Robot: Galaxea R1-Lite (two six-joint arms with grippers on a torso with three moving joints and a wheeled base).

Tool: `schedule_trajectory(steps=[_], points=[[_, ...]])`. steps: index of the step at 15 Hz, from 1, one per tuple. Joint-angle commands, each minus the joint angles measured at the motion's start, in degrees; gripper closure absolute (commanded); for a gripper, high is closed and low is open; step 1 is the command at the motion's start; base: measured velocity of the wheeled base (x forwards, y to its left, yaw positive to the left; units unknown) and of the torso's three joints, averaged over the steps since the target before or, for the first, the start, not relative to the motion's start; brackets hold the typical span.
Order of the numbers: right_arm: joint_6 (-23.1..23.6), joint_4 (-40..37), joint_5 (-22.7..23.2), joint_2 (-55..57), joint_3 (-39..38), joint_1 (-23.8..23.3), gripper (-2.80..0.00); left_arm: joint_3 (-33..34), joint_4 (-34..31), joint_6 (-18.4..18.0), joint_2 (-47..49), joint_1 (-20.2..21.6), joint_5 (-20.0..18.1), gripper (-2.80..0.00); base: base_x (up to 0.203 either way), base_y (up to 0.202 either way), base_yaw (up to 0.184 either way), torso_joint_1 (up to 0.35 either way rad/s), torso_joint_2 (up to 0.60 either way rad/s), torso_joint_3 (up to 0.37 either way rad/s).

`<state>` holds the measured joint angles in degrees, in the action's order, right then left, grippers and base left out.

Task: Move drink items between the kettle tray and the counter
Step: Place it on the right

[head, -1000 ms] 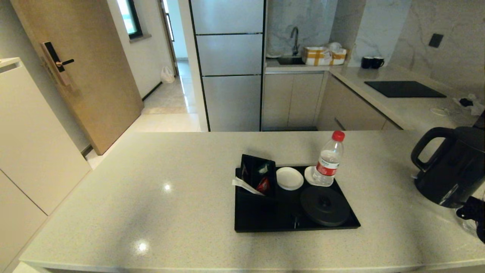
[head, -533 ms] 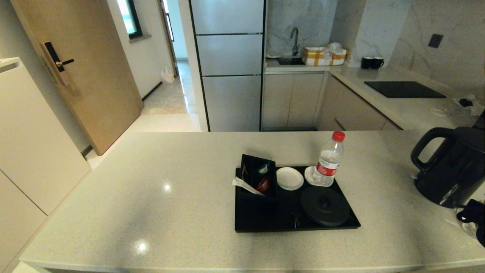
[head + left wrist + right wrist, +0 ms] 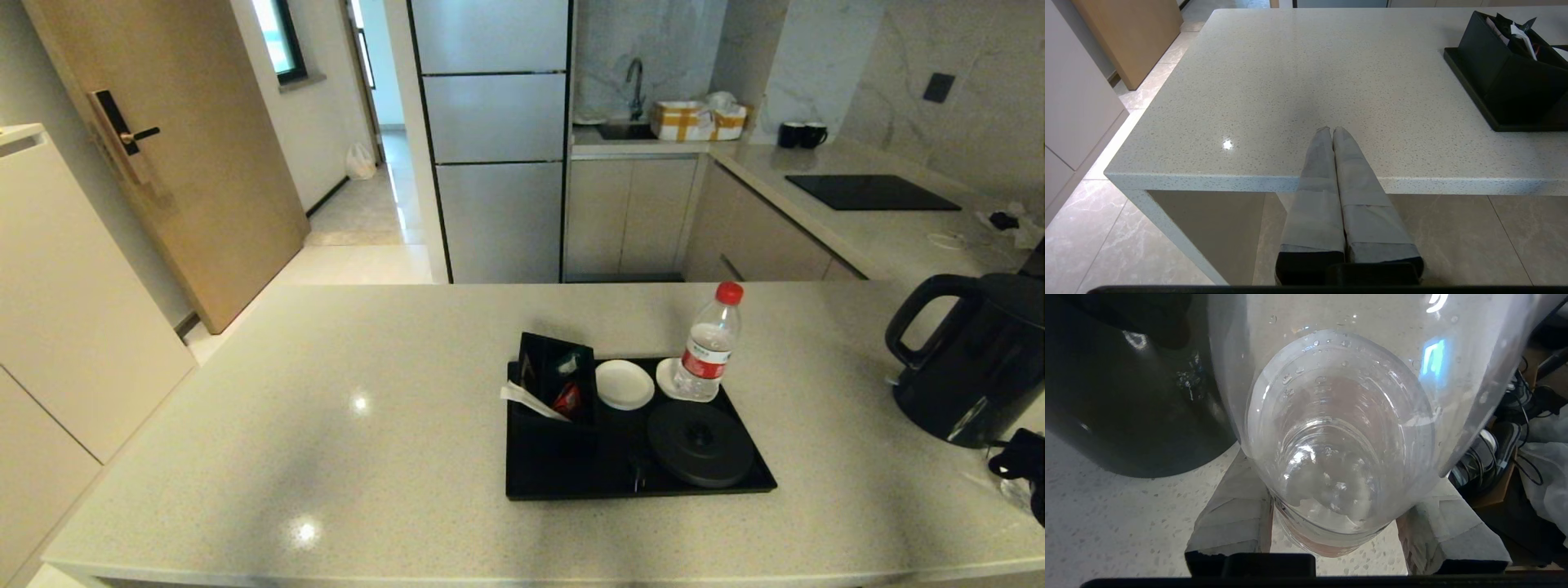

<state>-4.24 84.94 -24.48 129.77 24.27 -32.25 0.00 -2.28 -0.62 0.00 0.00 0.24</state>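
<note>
A clear water bottle (image 3: pixel 1339 416) fills the right wrist view, with my right gripper (image 3: pixel 1339 477) shut on it and a finger (image 3: pixel 1233 514) pressed to each side. This gripper (image 3: pixel 1020 469) sits at the counter's far right edge, just in front of the dark grey kettle (image 3: pixel 976 359), which stands on the beige counter (image 3: pixel 326 392). A second red-capped bottle (image 3: pixel 709 347) stands upright on a coaster at the back right of the black kettle tray (image 3: pixel 563 478). The round kettle base (image 3: pixel 700 443) is bare. My left gripper (image 3: pixel 1331 130) is shut and empty, parked at the counter's front edge, left of the tray.
The tray also holds a black box of sachets (image 3: pixel 555 376) and a white coaster (image 3: pixel 624 384). A black cooktop panel (image 3: pixel 869 192) lies on the far counter. Cables and clutter (image 3: pixel 1506 457) lie beyond the counter's right end.
My right gripper has shifted slightly down and to the right at the picture's edge. The tray, the bottle on it and the kettle have not moved.
</note>
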Motion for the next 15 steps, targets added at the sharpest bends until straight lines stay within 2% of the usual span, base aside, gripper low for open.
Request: schedule_trajectory(steps=[1,2,11,15], points=[[0.02,0.31,0.13,0.13,0.07,-0.45,0.00,0.00,-0.01,0.01,0.00,0.00,0.02,0.00,0.000,0.000,0.000,0.000,0.00,0.000],[-0.06,0.40,0.13,0.49,0.07,-0.45,-2.80,0.00,-0.01,0.01,0.00,0.00,0.02,0.00,0.000,0.000,0.000,0.000,0.00,0.000],[0.02,1.19,0.56,-1.29,-0.55,-0.45,-2.80,0.00,-0.01,0.01,0.00,0.00,0.02,0.00,0.000,0.000,0.000,0.000,0.00,0.000],[0.30,1.61,1.85,-4.06,-3.57,-0.13,-2.80,0.00,-0.01,0.01,0.00,0.00,0.02,0.00,0.000,0.000,0.000,0.000,0.00,0.000]])
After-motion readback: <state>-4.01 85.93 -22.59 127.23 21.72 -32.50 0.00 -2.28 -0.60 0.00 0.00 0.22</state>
